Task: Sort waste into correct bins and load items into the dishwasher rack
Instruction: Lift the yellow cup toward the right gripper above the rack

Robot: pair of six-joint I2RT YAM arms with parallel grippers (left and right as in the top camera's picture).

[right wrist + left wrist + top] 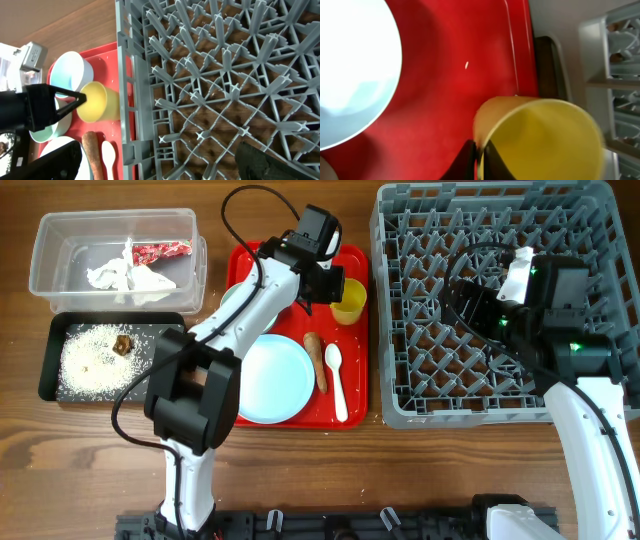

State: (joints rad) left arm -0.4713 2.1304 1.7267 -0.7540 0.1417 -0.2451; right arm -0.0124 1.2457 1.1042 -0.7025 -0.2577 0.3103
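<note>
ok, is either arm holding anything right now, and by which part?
The left gripper pinches the yellow cup by its rim wall, one finger inside and one outside. The right gripper holds nothing and is open over the rack.

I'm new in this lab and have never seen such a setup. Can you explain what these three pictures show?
These are two robot arms at a table. One picture looks down from above; the other two come from a camera on each wrist. The left end effector pinches the rim of a yellow cup at the red tray, which also carries a blue plate, a brown stick and a white spoon. The right end effector hovers over the grey rack. A clear tub holds tissue and a wrapper; a black tray holds rice.
</note>
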